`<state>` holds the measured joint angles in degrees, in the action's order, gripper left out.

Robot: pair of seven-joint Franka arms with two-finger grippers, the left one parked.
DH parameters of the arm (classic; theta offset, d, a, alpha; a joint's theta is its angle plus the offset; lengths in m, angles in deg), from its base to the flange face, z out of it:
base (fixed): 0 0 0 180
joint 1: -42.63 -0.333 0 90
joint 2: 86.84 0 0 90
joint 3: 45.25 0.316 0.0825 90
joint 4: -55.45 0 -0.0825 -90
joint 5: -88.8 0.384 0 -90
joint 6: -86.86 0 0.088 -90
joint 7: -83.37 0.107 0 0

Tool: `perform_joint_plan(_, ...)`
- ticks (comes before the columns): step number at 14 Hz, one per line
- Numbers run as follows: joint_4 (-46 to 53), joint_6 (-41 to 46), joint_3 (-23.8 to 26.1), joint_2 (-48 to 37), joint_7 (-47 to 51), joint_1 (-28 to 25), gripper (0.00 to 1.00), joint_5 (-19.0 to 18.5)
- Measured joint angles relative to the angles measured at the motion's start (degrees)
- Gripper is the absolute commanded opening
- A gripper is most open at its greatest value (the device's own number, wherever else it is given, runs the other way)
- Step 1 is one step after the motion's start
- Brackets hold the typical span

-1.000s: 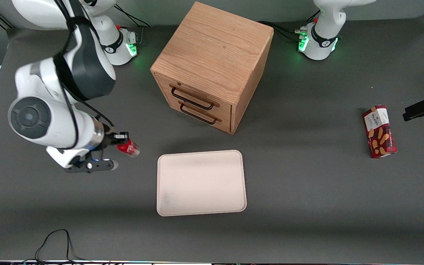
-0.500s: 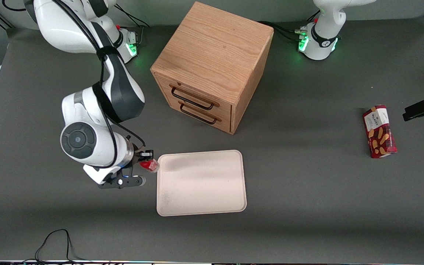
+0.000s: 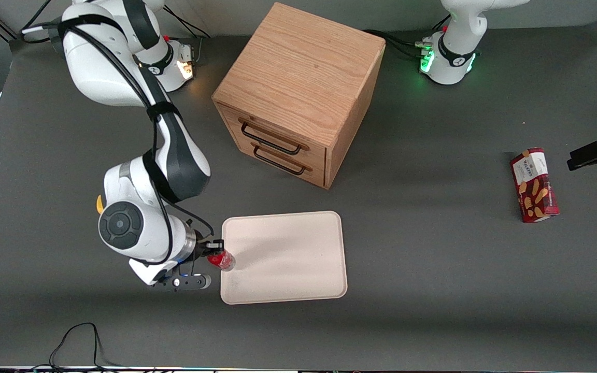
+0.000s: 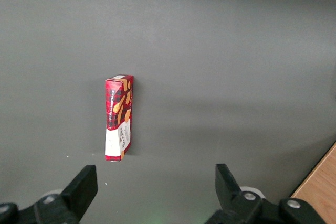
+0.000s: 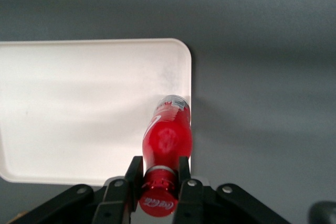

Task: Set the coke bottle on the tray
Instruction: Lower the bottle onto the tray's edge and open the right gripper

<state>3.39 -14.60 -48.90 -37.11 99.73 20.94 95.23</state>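
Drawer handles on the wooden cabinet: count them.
2, one above the other on the cabinet front: upper handle, lower handle. The claw grips the coke bottle over the tray edge.

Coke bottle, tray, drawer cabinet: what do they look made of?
Coke bottle, held in the gripper at the tray's edge: likely glossy plastic, clear at the base. Tray: matte cream, probably plastic or melamine; one piece with a moulded rim. Drawer cabinet: wood or veneer, grain visible, dark metal-looking handles.
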Motion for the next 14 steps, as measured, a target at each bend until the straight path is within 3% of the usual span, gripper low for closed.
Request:
perform_joint_plan(10, 1.5, -6.9, 0.5, 4.1, 1.1, 0.0, 0.0, 0.0)
perform_joint_plan(11, 1.6, -7.2, 0.5, 4.2, 1.1, 0.0, 0.2, 0.0)
perform_joint_plan(13, 1.9, -7.6, 0.5, 4.5, 1.2, -0.1, 0.45, 0.0)
perform_joint_plan(14, 1.9, -7.7, 0.5, 4.6, 1.2, -0.2, 0.68, 0.0)
